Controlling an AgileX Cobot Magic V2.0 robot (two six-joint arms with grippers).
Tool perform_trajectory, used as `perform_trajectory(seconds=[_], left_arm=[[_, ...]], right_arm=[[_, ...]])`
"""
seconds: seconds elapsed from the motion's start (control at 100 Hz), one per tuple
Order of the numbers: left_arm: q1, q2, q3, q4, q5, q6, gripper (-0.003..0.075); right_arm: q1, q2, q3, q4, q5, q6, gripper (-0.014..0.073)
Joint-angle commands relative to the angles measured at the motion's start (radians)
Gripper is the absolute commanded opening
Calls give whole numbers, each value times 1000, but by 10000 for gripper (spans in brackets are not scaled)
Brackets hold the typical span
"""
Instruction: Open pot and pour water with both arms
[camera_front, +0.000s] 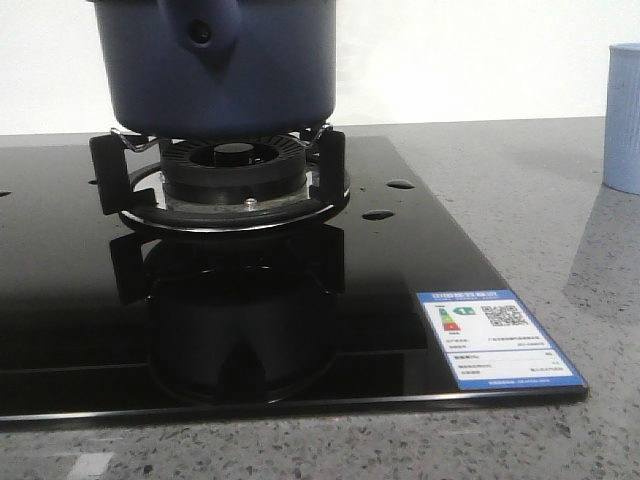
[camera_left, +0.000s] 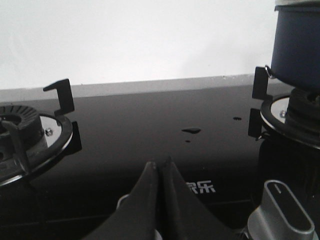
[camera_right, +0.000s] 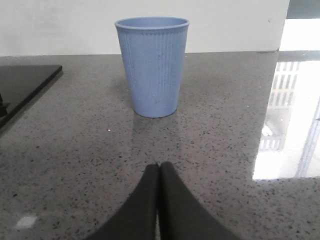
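The dark navy-blue pot (camera_front: 220, 75) stands on the stove's burner grate (camera_front: 230, 175), its handle lug with a hole facing the front camera; its top is cut off by the frame. It also shows at the edge of the left wrist view (camera_left: 297, 47). My left gripper (camera_left: 159, 164) is shut and empty, low over the black glass cooktop (camera_left: 140, 125) between the two burners. My right gripper (camera_right: 159, 166) is shut and empty, low over the grey speckled counter (camera_right: 220, 125), facing a pale-blue ribbed cup (camera_right: 152, 65). Neither gripper shows in the front view.
A second burner with a grate (camera_left: 30, 135) and a silver stove knob (camera_left: 285, 212) show in the left wrist view. Water drops (camera_front: 390, 200) lie on the glass. A blue energy label (camera_front: 495, 340) is stuck at the cooktop's front right corner. The cup's edge shows at right (camera_front: 625, 120).
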Motion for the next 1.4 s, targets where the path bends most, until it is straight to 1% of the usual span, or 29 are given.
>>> perform_trajectory(seconds=[0.0,0.09,0.23,0.33,0.42,0.45,0.48,0.58,0.62,0.71,0.77,0.83,0.91,1.0,1.03,1.1,1.16,1.31,1.36,1.39], left_arm=[[0,-27,9,-15,-112,-12,-20],[0,-27,9,-62,-131,-12,-20],[0,-27,9,-190,-157,-12,-20],[0,-27,9,-364,-159,-12,-20],[0,-27,3,-548,-178,-12,-20],[0,-27,-4,-589,-178,-12,-20],[0,-27,-10,-609,-178,-12,-20],[0,-27,-58,-601,-141,2,-20],[0,-27,-91,-572,-121,3,-20],[0,-9,-187,-439,-50,3,-20],[0,28,-258,-345,16,3,-20],[0,76,-343,-283,80,10,-20],[0,170,-444,-273,169,84,-20],[-4,278,-550,-302,245,168,-20],[-18,307,-582,-309,252,191,-20],[-64,374,-623,-311,238,190,-20],[-114,425,-645,-309,233,195,-20],[-222,518,-688,-309,205,214,-18],[-256,546,-698,-309,178,214,-8],[-281,561,-701,-309,159,214,6]], right_arm=[[2,-19,24,52,-100,-7,-49],[2,-19,24,113,-135,-7,-49],[2,-19,24,213,-200,-7,-49],[2,-19,24,319,-233,-7,-49],[2,-19,22,453,-250,-7,-49],[2,-19,17,485,-249,-7,-49],[2,-19,11,491,-242,-7,-49],[2,-19,-45,484,-167,-14,-49],[2,-19,-75,473,-134,-25,-49],[2,-5,-170,404,-50,-82,-49],[2,31,-239,359,8,-120,-49],[2,78,-302,325,69,-157,-49],[2,175,-392,318,148,-203,-49],[2,291,-480,318,213,-231,-49],[2,326,-502,318,227,-247,-49],[20,400,-547,318,235,-278,-49],[38,447,-571,318,238,-280,-49],[93,499,-597,318,238,-280,-48],[104,503,-598,318,238,-280,-36],[110,506,-598,318,238,-280,-8]])
